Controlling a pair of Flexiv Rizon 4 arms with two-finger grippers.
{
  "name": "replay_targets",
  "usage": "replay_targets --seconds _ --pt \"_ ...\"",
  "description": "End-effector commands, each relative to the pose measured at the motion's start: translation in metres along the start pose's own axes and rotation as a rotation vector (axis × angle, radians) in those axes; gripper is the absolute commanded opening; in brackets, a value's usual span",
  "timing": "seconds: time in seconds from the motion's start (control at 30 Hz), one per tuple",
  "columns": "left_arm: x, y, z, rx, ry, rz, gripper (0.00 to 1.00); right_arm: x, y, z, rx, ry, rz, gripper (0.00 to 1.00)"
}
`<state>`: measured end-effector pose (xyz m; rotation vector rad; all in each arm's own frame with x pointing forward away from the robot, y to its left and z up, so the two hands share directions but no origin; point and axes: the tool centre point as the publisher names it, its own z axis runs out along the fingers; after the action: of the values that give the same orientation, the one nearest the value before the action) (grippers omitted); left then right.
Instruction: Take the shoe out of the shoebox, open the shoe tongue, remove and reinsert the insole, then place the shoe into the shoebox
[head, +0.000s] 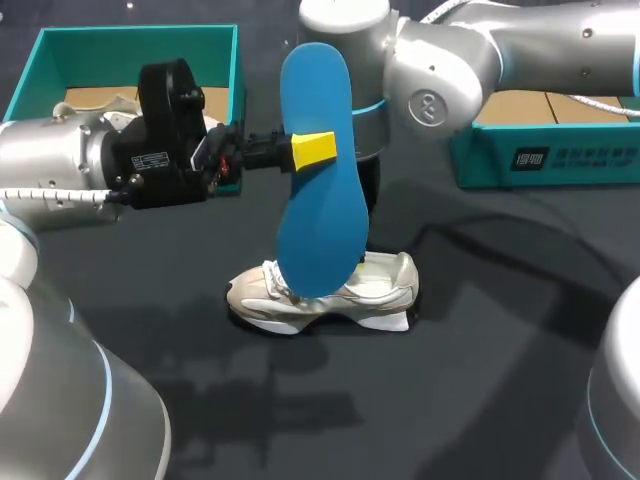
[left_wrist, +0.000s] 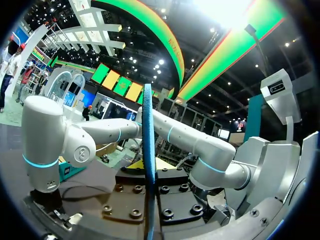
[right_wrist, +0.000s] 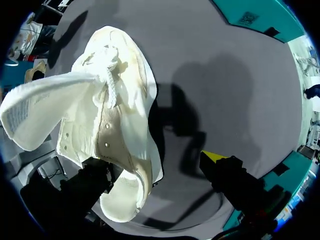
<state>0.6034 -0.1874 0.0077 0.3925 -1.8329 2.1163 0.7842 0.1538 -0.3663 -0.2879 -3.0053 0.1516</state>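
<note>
My left gripper (head: 315, 148) is shut on a blue insole (head: 318, 110) and holds it upright above the table. In the left wrist view the insole (left_wrist: 148, 150) shows edge-on between the fingers of that gripper (left_wrist: 148, 212). Below the insole's lower end a white shoe (head: 375, 290) lies on the dark table. My right arm (head: 430, 90) reaches down behind the insole. In the right wrist view the shoe (right_wrist: 115, 115) has its tongue pulled out. My right gripper (right_wrist: 155, 175) stands open over its heel end, one fingertip (right_wrist: 214, 156) clear of the shoe.
A teal shoebox (head: 215, 40) with brown paper inside stands at the back left, behind my left wrist. A second teal box (head: 545, 155) stands at the back right. Dark tabletop (head: 500, 330) spreads around the shoe.
</note>
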Motion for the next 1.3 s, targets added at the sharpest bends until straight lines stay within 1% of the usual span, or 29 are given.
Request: replay_targets --seconds 0.03,0.2,0.23,0.27,0.3,0.37,0.4,0.43,1.03,1.17,1.3 --pt "0.004 -0.001 0.005 0.004 -0.009 0.0 0.0 -0.003 0.016 0.012 0.029 0.012 0.002 1.0" --pt "0.004 -0.001 0.005 0.004 -0.009 0.0 0.0 -0.002 0.017 0.023 0.008 0.032 0.012 1.0" --pt "0.004 -0.001 0.005 0.004 -0.009 0.0 0.0 -0.001 0.017 0.024 0.005 0.034 0.013 0.89" --pt "0.004 -0.001 0.005 0.004 -0.009 0.0 0.0 -0.001 0.018 0.026 0.004 0.037 0.016 0.65" --pt "0.004 -0.001 0.005 0.004 -0.009 0.0 0.0 -0.001 0.018 0.026 0.004 0.038 0.018 0.48" --pt "0.004 -0.001 0.005 0.004 -0.009 0.0 0.0 0.0 0.018 0.027 0.003 0.042 0.021 0.28" --pt "0.004 -0.001 0.005 0.004 -0.009 0.0 0.0 0.0 0.018 0.028 0.005 0.043 0.023 0.13" --pt "0.004 -0.001 0.005 0.004 -0.009 0.0 0.0 0.0 0.018 0.028 0.006 0.044 0.024 0.0" --pt "0.004 -0.001 0.005 0.004 -0.009 0.0 0.0 0.01 0.016 0.017 0.072 0.07 0.026 0.0" --pt "0.004 -0.001 0.005 0.004 -0.009 0.0 0.0 0.014 0.015 0.012 0.082 0.084 0.025 0.0" --pt "0.004 -0.001 0.005 0.004 -0.009 0.0 0.0 0.019 0.008 0.002 0.069 0.107 0.046 0.0"
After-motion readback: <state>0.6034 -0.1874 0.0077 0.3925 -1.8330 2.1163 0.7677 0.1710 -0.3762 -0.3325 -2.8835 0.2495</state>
